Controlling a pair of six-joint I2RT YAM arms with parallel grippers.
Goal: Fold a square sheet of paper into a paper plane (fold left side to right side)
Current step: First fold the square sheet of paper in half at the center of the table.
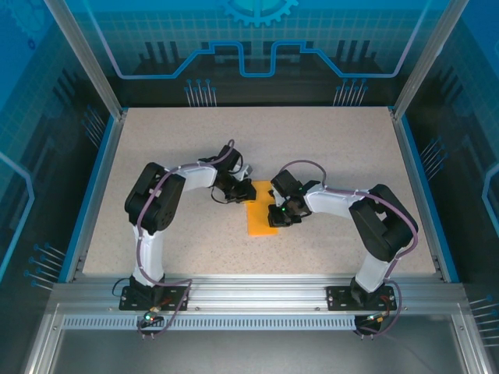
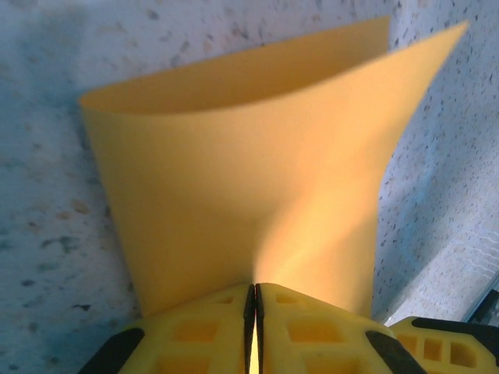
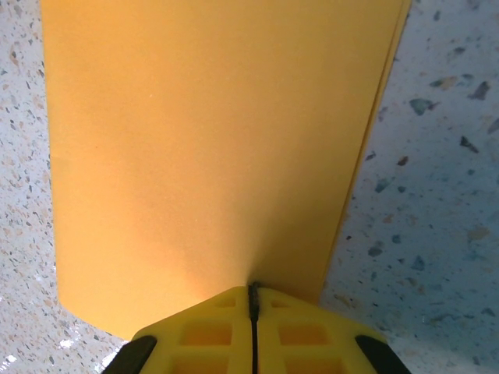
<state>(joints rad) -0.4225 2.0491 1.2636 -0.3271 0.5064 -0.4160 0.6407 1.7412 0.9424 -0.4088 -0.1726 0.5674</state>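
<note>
The square sheet of paper (image 1: pixel 260 216) is seen mid-table (image 1: pixel 156 156), doubled over, the bend still puffed, not creased. Its eleven o'clock end is pinched by the clenched left gripper (image 2: pixel 251 292), its three o'clock edge by the clamped right gripper (image 3: pixel 253 290). The first fold is judged half-done; every later plane fold is left.

- The desk (image 1: pixel 195 148) is a speckled beige top with blue edging.
- The orange square sheet of paper (image 1: pixel 260 220) rests near its middle, bent over on itself.
</note>
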